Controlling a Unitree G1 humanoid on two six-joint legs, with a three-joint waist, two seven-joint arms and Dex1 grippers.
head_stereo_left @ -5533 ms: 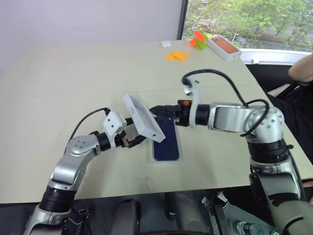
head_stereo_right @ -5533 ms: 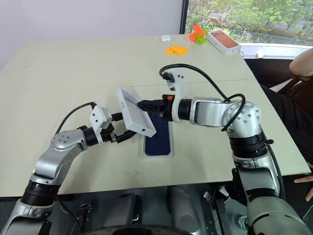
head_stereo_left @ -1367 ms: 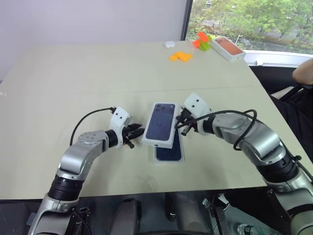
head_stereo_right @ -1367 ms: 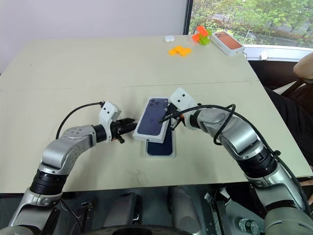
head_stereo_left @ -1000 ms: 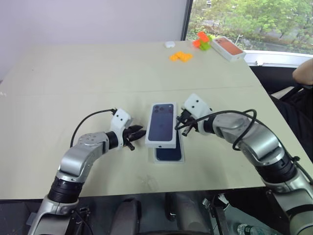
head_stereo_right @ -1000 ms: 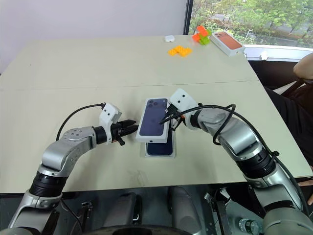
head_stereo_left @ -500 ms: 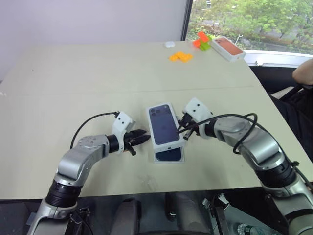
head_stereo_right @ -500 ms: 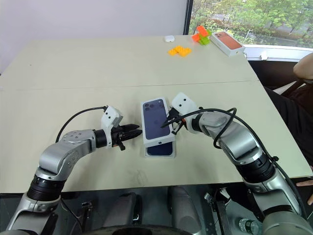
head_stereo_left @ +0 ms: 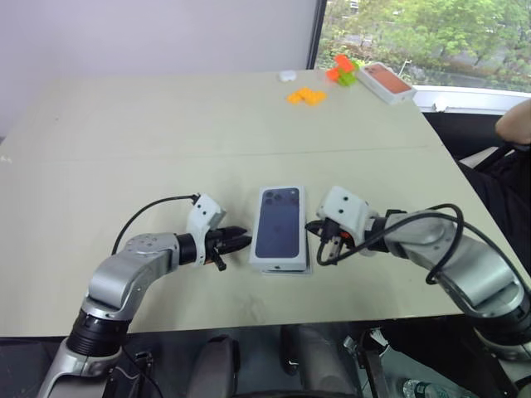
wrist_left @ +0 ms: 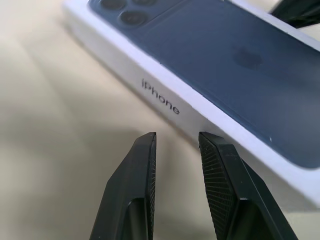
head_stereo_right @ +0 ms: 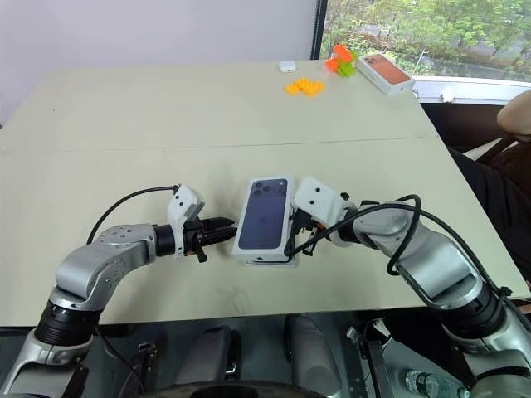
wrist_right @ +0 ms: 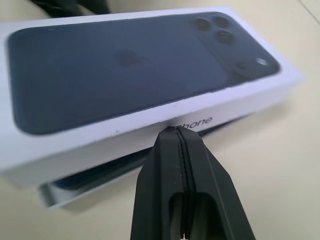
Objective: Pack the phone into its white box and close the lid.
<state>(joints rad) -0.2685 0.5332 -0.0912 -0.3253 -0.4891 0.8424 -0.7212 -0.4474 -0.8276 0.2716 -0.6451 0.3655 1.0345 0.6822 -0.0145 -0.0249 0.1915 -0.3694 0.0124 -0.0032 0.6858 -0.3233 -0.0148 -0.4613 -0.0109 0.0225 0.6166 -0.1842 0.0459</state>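
The lid (head_stereo_left: 280, 226), white with a dark blue phone printed on top, lies over the white box (wrist_right: 52, 194), whose near end sticks out beneath it. A dark strip of the phone (wrist_right: 107, 172) shows between lid and box. My left gripper (wrist_left: 177, 139) is at the lid's left side, its fingers a little open with nothing between them, tips just short of the "iPhone" lettering. At the lid's right side my right gripper (wrist_right: 176, 131) is shut and empty, its tip at the side wall.
At the table's far right stand a box with an orange-red top (head_stereo_left: 386, 80), orange bricks (head_stereo_left: 304, 96), green and orange blocks (head_stereo_left: 338, 69) and a small white object (head_stereo_left: 286, 75). A person's arm (head_stereo_left: 516, 120) shows at the right edge.
The lid, skewed across the box half a second ago, now lies skewed slightly the other way and lower. My right gripper has drawn back toward me along the lid's side. The left gripper has barely moved.
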